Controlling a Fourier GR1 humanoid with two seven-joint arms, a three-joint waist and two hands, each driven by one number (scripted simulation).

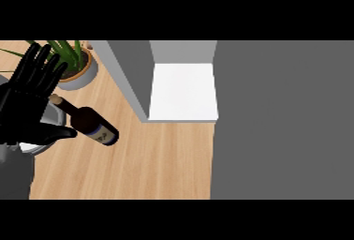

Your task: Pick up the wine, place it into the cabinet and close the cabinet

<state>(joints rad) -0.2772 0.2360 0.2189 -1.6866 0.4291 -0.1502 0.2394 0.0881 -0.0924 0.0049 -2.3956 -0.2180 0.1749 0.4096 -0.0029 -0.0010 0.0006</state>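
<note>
Standing upright on the wooden tabletop (pixel 159 159), the dark corked wine (pixel 88 122) sits just right of the open-fingered left hand (pixel 27 101).

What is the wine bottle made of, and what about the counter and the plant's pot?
The wine bottle looks like dark glass, probably, with a pale cork-like stopper and a bluish paper-like label. The counter looks like light wood, with visible grain lines and a matte finish. The plant pot seems ceramic or stone, plain grey outside; it is hard to tell.

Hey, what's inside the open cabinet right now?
Only a bare white shelf shows inside the cabinet. The wine bottle stands outside on the counter. The grey door hides the rest.
</note>
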